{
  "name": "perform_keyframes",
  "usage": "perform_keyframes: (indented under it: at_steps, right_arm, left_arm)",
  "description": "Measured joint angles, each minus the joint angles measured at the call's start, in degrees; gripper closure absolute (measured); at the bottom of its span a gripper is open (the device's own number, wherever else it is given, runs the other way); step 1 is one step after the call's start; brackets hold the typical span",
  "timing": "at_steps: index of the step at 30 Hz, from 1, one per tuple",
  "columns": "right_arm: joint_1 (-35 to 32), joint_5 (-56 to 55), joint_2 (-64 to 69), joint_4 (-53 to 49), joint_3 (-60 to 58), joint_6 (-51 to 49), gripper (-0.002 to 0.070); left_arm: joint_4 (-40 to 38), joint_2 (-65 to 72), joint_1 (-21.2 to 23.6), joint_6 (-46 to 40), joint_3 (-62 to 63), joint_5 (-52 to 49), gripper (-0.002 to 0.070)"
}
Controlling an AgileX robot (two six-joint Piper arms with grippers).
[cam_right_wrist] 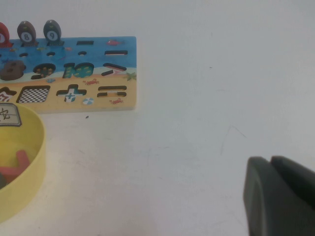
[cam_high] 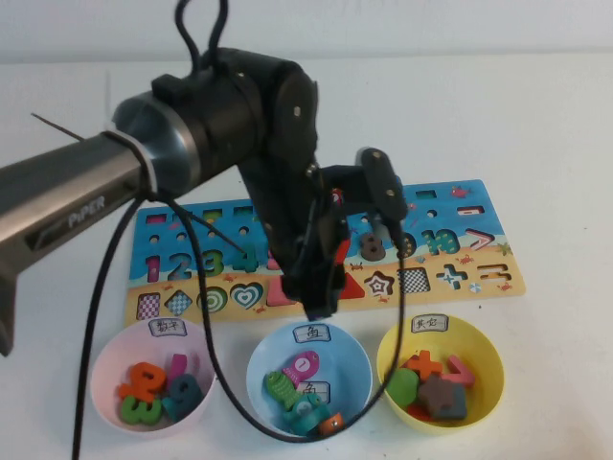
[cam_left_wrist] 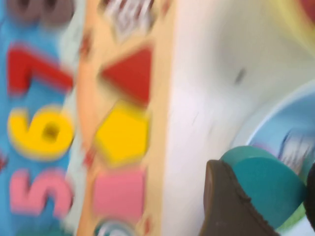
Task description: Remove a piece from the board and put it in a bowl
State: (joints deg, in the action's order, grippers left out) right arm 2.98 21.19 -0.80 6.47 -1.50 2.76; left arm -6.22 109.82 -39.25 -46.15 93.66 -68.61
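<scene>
The left end effector (cam_high: 321, 305), low at the centre of the high view between the board (cam_high: 479, 196) and the light blue bowl (cam_high: 356, 356), pinches the teal heart piece (cam_left_wrist: 268, 179) for carrying (the yellow bowl (cam_high: 490, 356) waits lower right), while the right end effector (cam_right_wrist: 280, 196) hangs closed over bare worktop (cam_right_wrist: 221, 73).

The left arm (cam_high: 144, 163) has a grey metallic tube marked "PIPER", glossy black joints and looping black cables. Its left tool (cam_high: 321, 287) is black. The right tool (cam_right_wrist: 280, 196) shows matte dark-grey fingers.
</scene>
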Motion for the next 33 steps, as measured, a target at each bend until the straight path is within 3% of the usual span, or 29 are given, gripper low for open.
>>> perform_keyframes:
  at_steps: [11, 20, 33]
  right_arm:
    - [0.0, 0.0, 0.0, 0.0, 0.0, 0.0, 0.0694]
    - [0.0, 0.0, 0.0, 0.0, 0.0, 0.0, 0.0694]
    - [0.0, 0.0, 0.0, 0.0, 0.0, 0.0, 0.0694]
  left_arm:
    - [-8.04, 0.34, -10.34, 6.74, 2.26, 10.27, 0.0393]
    - [-9.25, 6.16, -11.02, 14.04, 2.43, 11.72, 0.0393]
    - [-6.95, 8.86, -11.43, 15.75, 2.43, 9.8, 0.0394]
